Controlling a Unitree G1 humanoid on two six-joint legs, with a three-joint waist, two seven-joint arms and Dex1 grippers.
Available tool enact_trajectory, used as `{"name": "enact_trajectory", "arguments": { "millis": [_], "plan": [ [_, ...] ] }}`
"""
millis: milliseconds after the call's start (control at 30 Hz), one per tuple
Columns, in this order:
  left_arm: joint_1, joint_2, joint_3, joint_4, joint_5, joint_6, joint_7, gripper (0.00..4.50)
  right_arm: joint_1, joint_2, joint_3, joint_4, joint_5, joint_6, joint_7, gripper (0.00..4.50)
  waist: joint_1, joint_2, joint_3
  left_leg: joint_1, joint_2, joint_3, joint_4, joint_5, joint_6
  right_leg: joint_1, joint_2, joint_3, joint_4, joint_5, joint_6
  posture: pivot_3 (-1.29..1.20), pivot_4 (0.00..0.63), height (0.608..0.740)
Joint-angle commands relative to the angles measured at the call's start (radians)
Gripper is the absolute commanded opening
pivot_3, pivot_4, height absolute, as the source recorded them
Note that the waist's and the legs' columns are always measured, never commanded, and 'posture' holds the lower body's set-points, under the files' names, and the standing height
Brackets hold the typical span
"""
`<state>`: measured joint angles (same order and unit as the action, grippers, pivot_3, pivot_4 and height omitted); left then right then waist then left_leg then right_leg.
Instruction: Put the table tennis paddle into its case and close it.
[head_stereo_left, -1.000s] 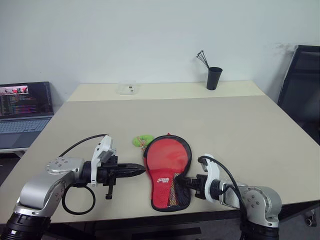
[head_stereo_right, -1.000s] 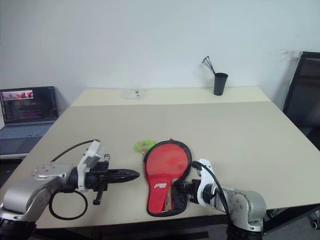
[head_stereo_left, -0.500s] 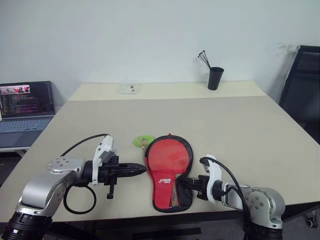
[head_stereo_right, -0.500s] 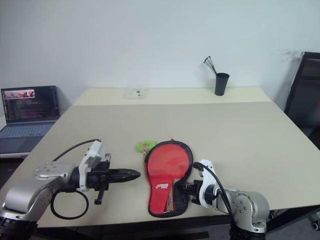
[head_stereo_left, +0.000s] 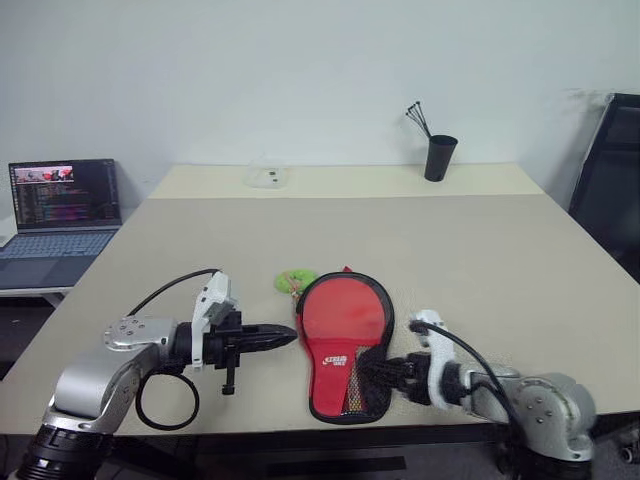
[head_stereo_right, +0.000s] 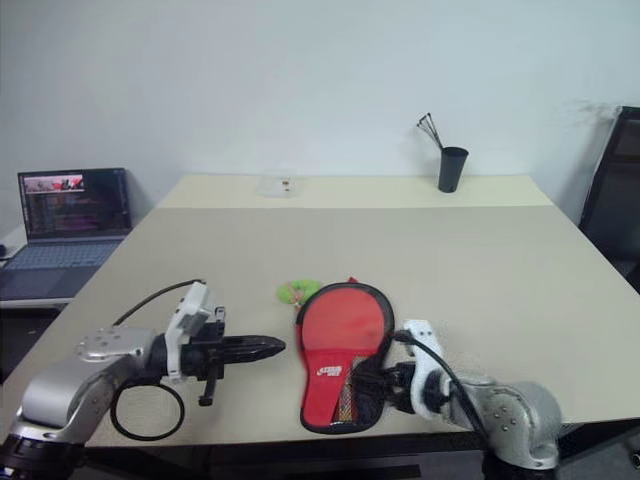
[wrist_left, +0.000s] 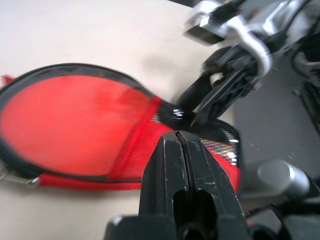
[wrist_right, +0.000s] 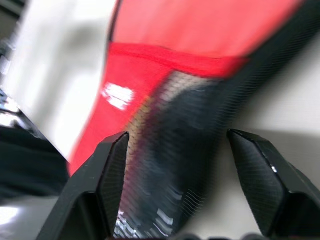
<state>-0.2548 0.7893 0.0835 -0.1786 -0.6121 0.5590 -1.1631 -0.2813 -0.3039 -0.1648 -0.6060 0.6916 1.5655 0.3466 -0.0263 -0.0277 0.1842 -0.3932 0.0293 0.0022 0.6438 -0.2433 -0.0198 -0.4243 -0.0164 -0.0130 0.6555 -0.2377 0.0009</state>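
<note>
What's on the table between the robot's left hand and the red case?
Nothing: a short stretch of bare beige table separates the shut left hand from the soft red, black-edged paddle-shaped case, seen in both eye views.

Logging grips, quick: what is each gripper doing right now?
Left gripper: closed, holding nothing.
Right gripper: open, fingers either side of the soft red-and-black paddle case, not gripping it.

An office: beige table (head_stereo_left: 480, 250), open laptop (head_stereo_left: 62, 205), black chair (head_stereo_left: 608, 170)
</note>
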Motion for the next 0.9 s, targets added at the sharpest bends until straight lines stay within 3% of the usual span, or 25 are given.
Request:
{"name": "enact_trajectory", "arguments": {
  "millis": [33, 167, 233, 333, 567, 700, 900],
  "plan": [
    [-0.047, -0.027, 0.029, 0.029, 0.029, -0.034, 0.071, 0.00, -0.038, -0.148, 0.042, -0.066, 0.055, -0.160, 0.176, 3.42, -0.001, -0.001, 0.000, 0.000, -0.001, 0.000, 0.000, 0.000, 0.000, 0.000, -0.001, 0.000, -0.002, 0.000, 0.001, 0.00, 0.150, 0.740],
    [-0.076, -0.053, 0.030, 0.070, 0.059, -0.047, 0.122, 0.00, -0.115, -0.143, 0.052, -0.011, 0.081, -0.265, 0.230, 3.42, -0.009, -0.001, 0.000, 0.000, 0.000, 0.000, 0.000, 0.000, 0.000, 0.002, 0.005, 0.000, -0.008, 0.004, 0.006, 0.00, 0.150, 0.740],
    [-0.093, -0.062, 0.022, 0.099, 0.086, -0.058, 0.150, 0.00, -0.160, -0.107, 0.110, 0.020, 0.049, -0.348, 0.233, 3.80, -0.009, -0.001, 0.000, -0.001, 0.001, 0.000, -0.001, 0.000, 0.001, 0.002, 0.007, 0.000, -0.007, 0.004, 0.005, 0.00, 0.150, 0.740],
    [-0.123, -0.079, 0.011, 0.144, 0.117, -0.072, 0.181, 0.60, -0.210, -0.039, 0.243, 0.101, -0.033, -0.460, 0.211, 4.50, -0.006, -0.001, 0.000, -0.002, 0.002, 0.000, -0.001, 0.000, 0.001, 0.001, 0.009, 0.000, -0.007, 0.004, 0.005, 0.00, 0.150, 0.740],
    [-0.204, -0.131, -0.021, 0.271, 0.245, -0.138, 0.290, 3.09, -0.237, 0.017, 0.404, 0.231, -0.172, -0.627, 0.203, 4.50, 0.002, -0.001, 0.000, -0.005, 0.001, 0.001, 0.001, 0.000, 0.001, -0.001, 0.003, 0.000, -0.008, 0.004, 0.005, 0.00, 0.150, 0.740],
    [-0.329, -0.209, -0.035, 0.445, 0.344, -0.147, 0.453, 4.46, -0.259, 0.040, 0.458, 0.311, -0.269, -0.700, 0.168, 4.50, 0.006, -0.002, -0.001, -0.006, -0.001, 0.001, 0.003, 0.000, 0.001, 0.000, -0.001, 0.000, -0.008, 0.006, 0.008, 0.00, 0.150, 0.740],
    [-0.498, -0.304, -0.041, 0.701, 0.364, -0.118, 0.475, 4.46, -0.264, 0.056, 0.472, 0.342, -0.300, -0.724, 0.183, 4.50, 0.007, -0.002, -0.001, -0.006, -0.002, 0.002, 0.003, 0.000, 0.001, 0.000, -0.002, 0.000, -0.008, 0.007, 0.010, 0.00, 0.150, 0.740]
  ]
}}
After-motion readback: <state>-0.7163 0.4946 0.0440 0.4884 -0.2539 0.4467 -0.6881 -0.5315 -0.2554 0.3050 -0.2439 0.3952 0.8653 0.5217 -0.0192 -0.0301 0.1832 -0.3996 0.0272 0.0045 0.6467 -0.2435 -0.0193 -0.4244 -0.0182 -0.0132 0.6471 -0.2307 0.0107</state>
